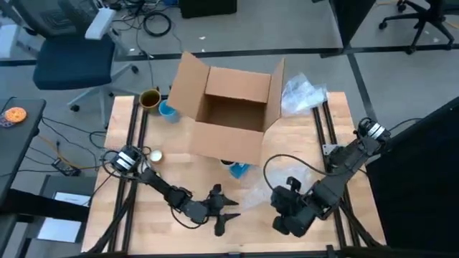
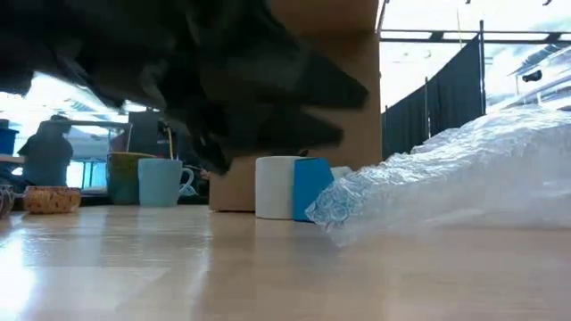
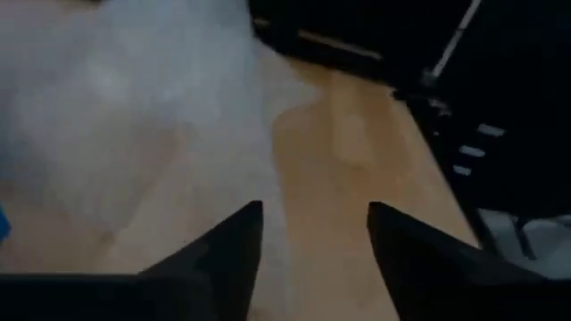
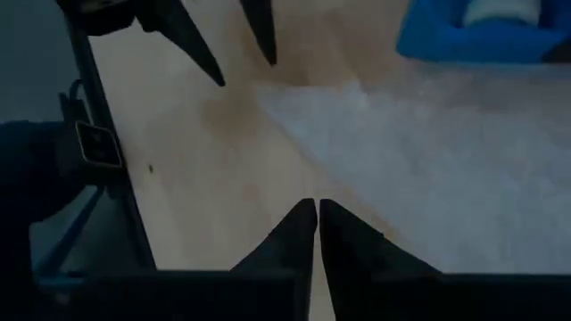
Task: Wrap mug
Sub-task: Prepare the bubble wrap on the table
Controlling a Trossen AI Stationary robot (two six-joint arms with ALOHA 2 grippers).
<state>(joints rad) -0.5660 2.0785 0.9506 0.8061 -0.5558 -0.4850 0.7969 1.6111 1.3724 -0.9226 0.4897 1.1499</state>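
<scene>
A blue mug with a white inside lies on the table just in front of the cardboard box. A sheet of bubble wrap is spread on the table beside the mug, toward the near edge and right. The sheet also shows in the low view and the right wrist view. My left gripper is open at the sheet's left edge, with nothing between its fingers. My right gripper is shut low over the sheet's near edge. My right gripper's shut fingertips stand at the bubble wrap's near edge, slanting in from the table's near right. I cannot tell whether they touch the sheet.
A second bunch of bubble wrap lies by the box's right flap. A teal mug and an olive mug stand at the far left. A white roll sits near the left arm. Bare wood lies near the front edge.
</scene>
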